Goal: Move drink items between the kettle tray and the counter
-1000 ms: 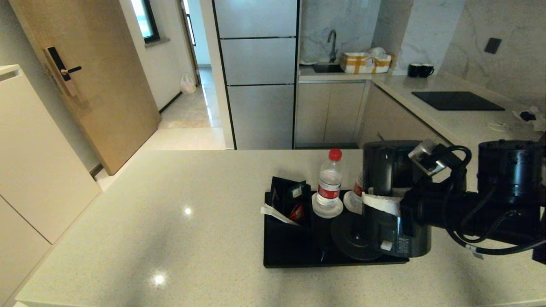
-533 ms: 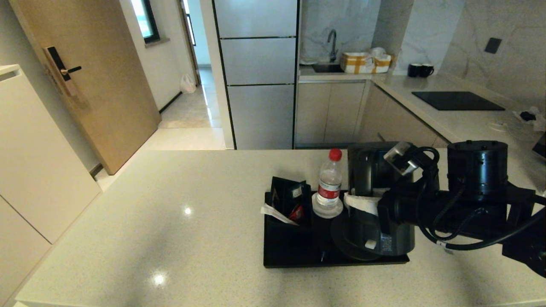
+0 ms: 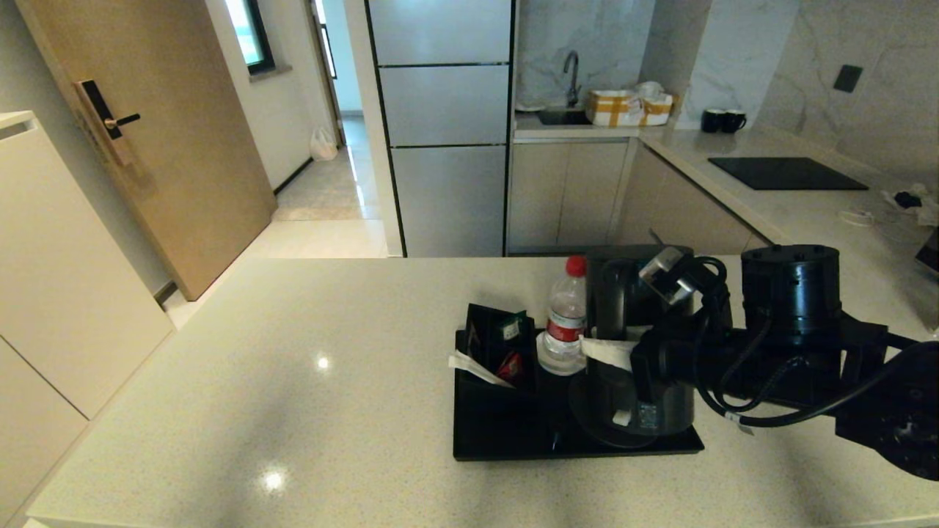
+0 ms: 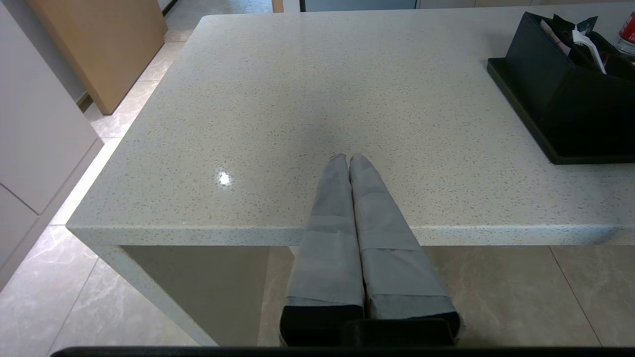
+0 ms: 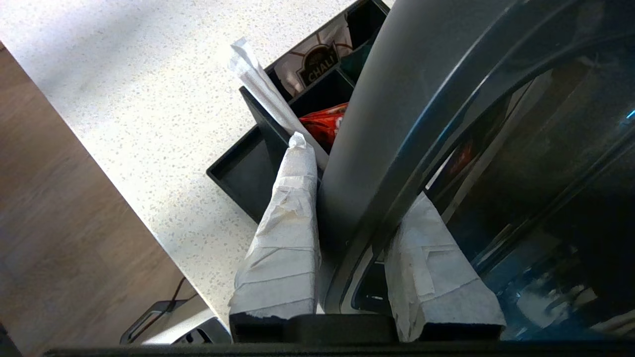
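Scanning from the left, the parked left gripper [image 4: 347, 161] hangs at the counter's near edge with its taped fingers pressed together on nothing, well clear of the work. Further right, the kettle tray [image 3: 499, 433] sits on the speckled beige counter [image 3: 293, 381], carrying a black sachet box [image 3: 495, 345] at its left end and a red-capped water bottle [image 3: 565, 323] upright on a white coaster [image 3: 546, 363].

Right of the bottle, the right gripper [image 3: 620, 359] pinches the handle of the dark grey kettle [image 3: 623, 330], one taped finger [image 5: 287, 218] on each side, with the kettle body over the round base [image 3: 587, 411] on the tray.

Risks, as I judge them: the grip is on a narrow handle and the kettle is tall, so it may swing or twist in the fingers and land off-centre on the base. The bottle stands just beside the kettle wall; any further drift leftward could knock it off its coaster. A second bottle may be hidden behind the kettle; I cannot tell.

The counter is glossy, so a nudged tray would probably slide. Beyond it, from the left, are a wooden door [image 3: 147, 147], a tall grey refrigerator [image 3: 440, 125], a sink [image 3: 565, 116], and a far worktop with a black cooktop [image 3: 785, 173].
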`<state>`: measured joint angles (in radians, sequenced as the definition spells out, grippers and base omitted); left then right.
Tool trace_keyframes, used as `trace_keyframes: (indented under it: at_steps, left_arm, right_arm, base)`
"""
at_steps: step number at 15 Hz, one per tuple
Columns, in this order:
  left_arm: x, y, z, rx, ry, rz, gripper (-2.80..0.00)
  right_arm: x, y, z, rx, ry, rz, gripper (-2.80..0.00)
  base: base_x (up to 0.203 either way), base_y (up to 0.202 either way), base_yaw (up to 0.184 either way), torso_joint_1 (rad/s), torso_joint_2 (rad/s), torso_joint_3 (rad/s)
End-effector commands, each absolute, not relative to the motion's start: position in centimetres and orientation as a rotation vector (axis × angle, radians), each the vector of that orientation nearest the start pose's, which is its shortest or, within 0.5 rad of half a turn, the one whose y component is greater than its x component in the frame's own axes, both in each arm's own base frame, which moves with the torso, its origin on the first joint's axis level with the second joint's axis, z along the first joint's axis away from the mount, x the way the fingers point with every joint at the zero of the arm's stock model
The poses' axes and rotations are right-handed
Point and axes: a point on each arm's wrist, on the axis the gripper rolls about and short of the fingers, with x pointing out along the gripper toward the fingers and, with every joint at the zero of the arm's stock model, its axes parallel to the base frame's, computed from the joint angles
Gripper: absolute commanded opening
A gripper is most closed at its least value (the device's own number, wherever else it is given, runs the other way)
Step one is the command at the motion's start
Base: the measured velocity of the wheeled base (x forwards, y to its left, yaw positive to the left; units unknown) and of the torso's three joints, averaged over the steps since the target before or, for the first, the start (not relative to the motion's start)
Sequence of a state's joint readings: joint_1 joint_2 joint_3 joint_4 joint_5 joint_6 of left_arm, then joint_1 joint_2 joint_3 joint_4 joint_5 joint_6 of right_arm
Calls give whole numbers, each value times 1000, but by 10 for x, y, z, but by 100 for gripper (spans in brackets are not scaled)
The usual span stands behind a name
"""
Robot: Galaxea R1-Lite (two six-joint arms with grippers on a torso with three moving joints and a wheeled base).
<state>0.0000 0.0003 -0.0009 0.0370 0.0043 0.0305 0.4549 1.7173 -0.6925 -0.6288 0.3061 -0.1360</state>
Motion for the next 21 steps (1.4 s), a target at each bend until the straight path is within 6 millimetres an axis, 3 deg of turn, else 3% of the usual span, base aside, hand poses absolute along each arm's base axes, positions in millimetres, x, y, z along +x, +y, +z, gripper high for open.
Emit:
trace_keyframes:
  at_steps: [1,8,13,21]
  left_arm:
    - [-23,0,72,31,35,6,-280]
    - [-23,0,72,31,37,4,-280]
    - [-23,0,72,31,35,4,-280]
    - [-23,0,72,31,35,4,-280]
  right_arm:
    - [264,137,144,-159,362,781,-280]
    - [243,127,142,-133,383,774,-280]
    - [231,121,122,-108,362,766,-280]
    - [236,129,111,-121,394,786,-280]
  base:
    - [0,0,0,0,0,0]
    - [0,0,0,0,0,0]
    - [0,0,0,0,0,0]
    - [0,0,0,0,0,0]
